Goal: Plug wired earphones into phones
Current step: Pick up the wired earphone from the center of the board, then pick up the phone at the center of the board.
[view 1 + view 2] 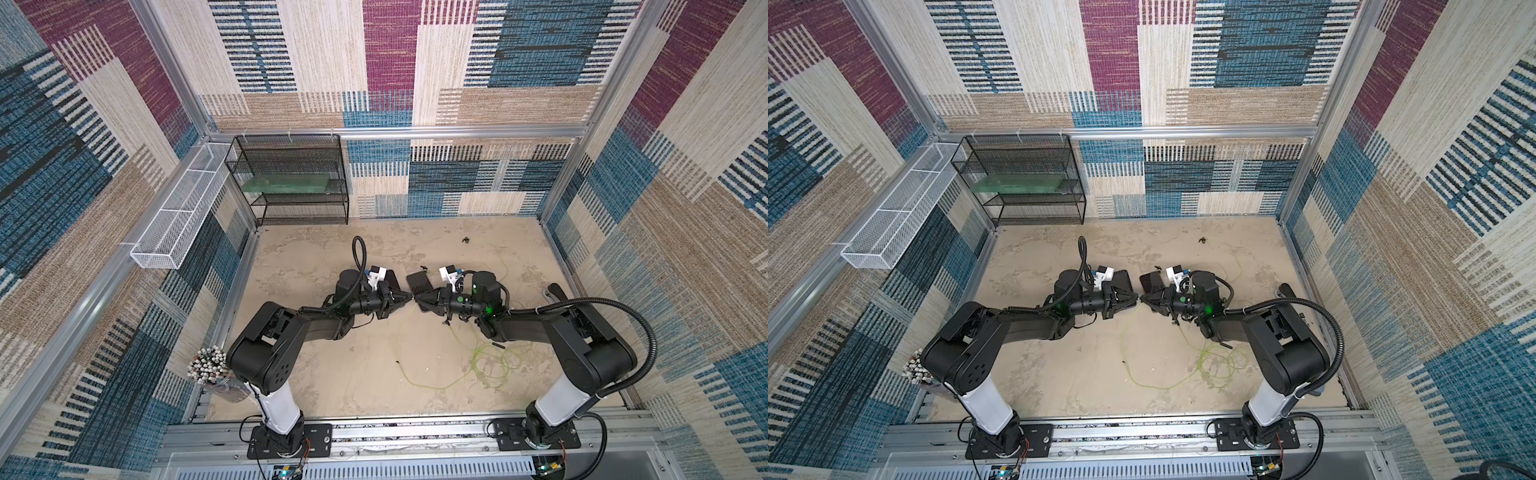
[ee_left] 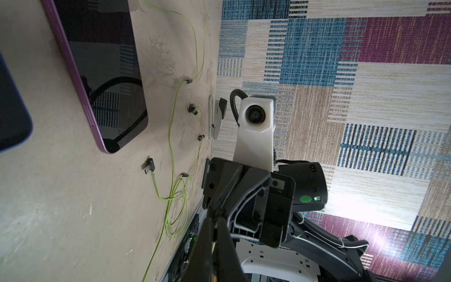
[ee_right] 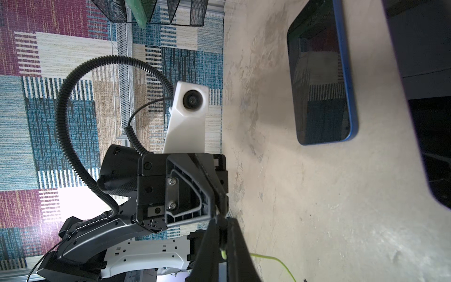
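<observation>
Patchwork-carpet walls (image 1: pixel 540 62) ring a mottled beige tabletop (image 1: pixel 332 374). A blue-edged black phone (image 3: pixel 319 80) and a purple-edged black phone (image 2: pixel 107 73) lie flat, long axes running away from the bases. The right gripper (image 1: pixel 419 300), nearer the purple one, pinches a thin yellow-green earphone cable (image 3: pixel 222 254) just short of them. The left gripper (image 1: pixel 409 296) is nearly closed around it, grip unclear.

Crowded centre, open edges

The left end effector (image 1: pixel 409 296) and right end effector (image 1: pixel 416 299) meet tip to tip at the centre of the surface (image 1: pixel 316 374), a blue-edged phone (image 1: pixel 393 277) and a purple-edged phone (image 1: pixel 417 282) lying just beyond them toward 12. Earphone cables (image 1: pixel 492 361) litter 4 to 6 o'clock. A wire rack (image 1: pixel 291 183) blocks 11 o'clock. Bare surface shows at 7 o'clock and along the far edge at 12.
</observation>
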You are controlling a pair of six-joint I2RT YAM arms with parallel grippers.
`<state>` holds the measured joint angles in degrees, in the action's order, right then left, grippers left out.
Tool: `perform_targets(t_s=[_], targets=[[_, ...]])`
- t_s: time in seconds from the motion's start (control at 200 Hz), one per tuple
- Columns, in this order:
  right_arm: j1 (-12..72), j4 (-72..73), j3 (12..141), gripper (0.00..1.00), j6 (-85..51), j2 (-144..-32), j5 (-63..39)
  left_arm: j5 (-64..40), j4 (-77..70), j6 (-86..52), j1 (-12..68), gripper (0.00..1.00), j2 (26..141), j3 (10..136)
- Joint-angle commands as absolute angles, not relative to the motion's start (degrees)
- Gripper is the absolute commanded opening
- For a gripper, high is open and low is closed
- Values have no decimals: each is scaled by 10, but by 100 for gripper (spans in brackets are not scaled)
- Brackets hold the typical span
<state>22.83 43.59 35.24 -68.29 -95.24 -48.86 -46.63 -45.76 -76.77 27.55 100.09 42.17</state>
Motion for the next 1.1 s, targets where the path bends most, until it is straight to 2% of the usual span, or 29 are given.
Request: perform_targets(t_s=[0.0, 0.05, 0.14, 0.22, 0.275, 0.346, 0.411, 0.536, 0.681, 0.881, 1.092], targets=[[225, 454, 352, 0, -681, -950, -484, -460, -406, -722, 273, 38, 988, 429], [221, 449, 349, 0, -679, -945, -482, -454, -365, -703, 269, 56, 981, 439], [209, 422, 339, 0, -664, -924, -469, -407, -155, -607, 260, 76, 950, 492], [201, 329, 344, 0, -611, -891, -438, -279, 126, -467, 259, 86, 936, 598], [202, 208, 369, 0, -540, -864, -389, -194, 245, -415, 258, 91, 951, 668], [209, 72, 409, 0, -459, -840, -310, -131, 318, -384, 249, 93, 990, 733], [214, 16, 426, 0, -427, -823, -260, -86, 366, -377, 243, 92, 1043, 793], [218, 3, 414, 0, -419, -794, -223, -23, 453, -393, 240, 85, 1149, 905], [223, 10, 396, 0, -421, -780, -208, 4, 506, -408, 245, 84, 1226, 1011], [218, 15, 380, 0, -416, -775, -209, 7, 538, -405, 270, 100, 1288, 1118], [212, 22, 367, 0, -419, -761, -206, 18, 625, -411, 302, 100, 1373, 1241]])
